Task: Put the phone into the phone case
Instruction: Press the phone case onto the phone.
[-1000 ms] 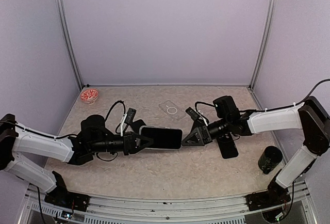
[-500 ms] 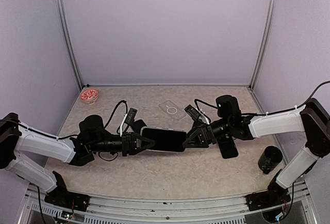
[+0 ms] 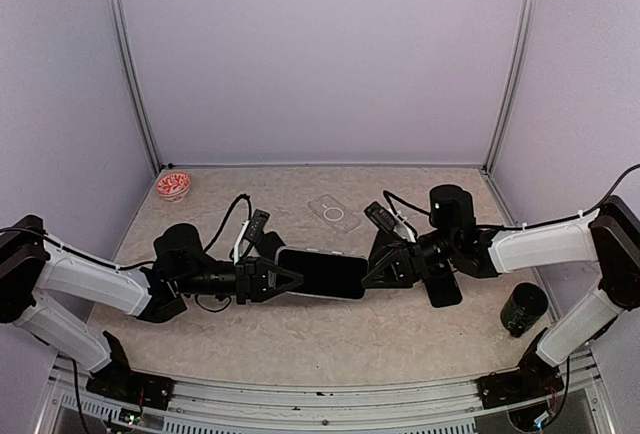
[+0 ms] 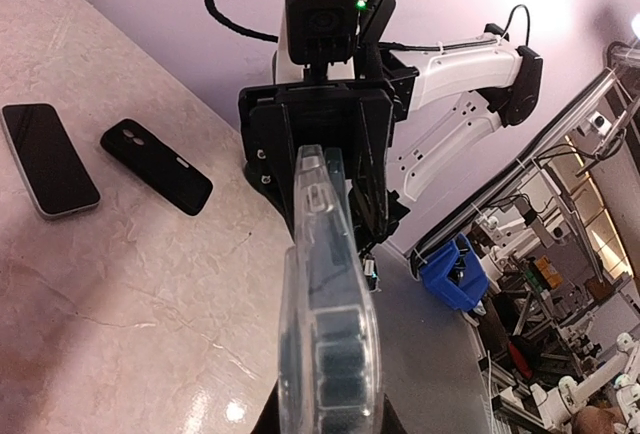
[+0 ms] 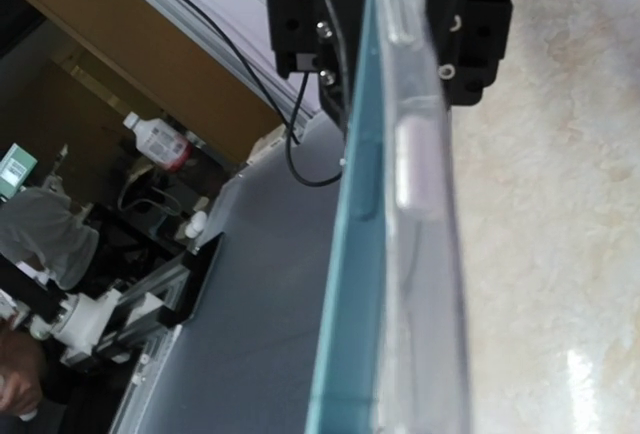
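Observation:
A dark phone [image 3: 322, 272] in a clear case is held on edge above the table's middle, between both arms. My left gripper [image 3: 285, 276] is shut on its left end, and my right gripper [image 3: 372, 272] is closing on its right end. The left wrist view shows the clear case edge [image 4: 325, 284] with the dark phone inside, running to the right gripper [image 4: 320, 144]. The right wrist view shows a teal phone edge [image 5: 350, 284] against the clear case wall [image 5: 420, 254], running to the left gripper [image 5: 390, 24].
A second clear case [image 3: 335, 214] lies flat behind the grippers. A black phone [image 3: 442, 286] lies under the right arm; the left wrist view shows it [image 4: 45, 159] beside a black case [image 4: 155, 164]. A red-and-white bowl [image 3: 173, 185] sits far left. A black cylinder [image 3: 523, 307] stands near right.
The left gripper carried the phone a little to the right. The right gripper, apart from the phone a second ago, is now closing on its right end.

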Robot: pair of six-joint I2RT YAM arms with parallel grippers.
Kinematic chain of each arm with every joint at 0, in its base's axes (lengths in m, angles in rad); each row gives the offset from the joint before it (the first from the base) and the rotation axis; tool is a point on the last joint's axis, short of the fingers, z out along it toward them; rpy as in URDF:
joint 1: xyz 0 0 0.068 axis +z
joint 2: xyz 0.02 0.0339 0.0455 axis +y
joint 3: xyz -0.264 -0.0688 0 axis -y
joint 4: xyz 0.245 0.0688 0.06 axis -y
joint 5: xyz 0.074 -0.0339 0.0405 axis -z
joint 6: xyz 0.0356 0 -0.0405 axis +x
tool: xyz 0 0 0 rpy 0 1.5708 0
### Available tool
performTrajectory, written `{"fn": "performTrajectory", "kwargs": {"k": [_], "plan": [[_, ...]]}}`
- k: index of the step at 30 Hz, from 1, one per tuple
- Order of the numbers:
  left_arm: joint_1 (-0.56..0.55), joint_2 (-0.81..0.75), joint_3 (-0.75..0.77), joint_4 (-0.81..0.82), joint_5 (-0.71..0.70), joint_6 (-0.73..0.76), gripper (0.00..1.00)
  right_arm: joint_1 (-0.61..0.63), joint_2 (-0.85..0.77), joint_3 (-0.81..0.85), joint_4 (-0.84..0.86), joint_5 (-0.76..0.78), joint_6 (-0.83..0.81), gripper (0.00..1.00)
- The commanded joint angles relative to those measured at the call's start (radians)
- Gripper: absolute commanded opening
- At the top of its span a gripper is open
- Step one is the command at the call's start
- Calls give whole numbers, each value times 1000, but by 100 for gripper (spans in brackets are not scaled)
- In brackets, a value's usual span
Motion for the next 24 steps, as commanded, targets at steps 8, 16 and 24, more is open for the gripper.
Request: {"fn": "performTrajectory", "kwargs": {"k": [8, 16, 24], "plan": [[6, 44, 7, 20, -50, -5, 3, 50, 15, 17, 102, -73, 41, 20], [7, 54, 8, 11, -59, -1, 13, 50, 20, 27, 50, -32, 21, 5], [9, 62, 17, -5, -59, 9, 40, 50, 6, 61, -109, 54, -54, 0]]}}
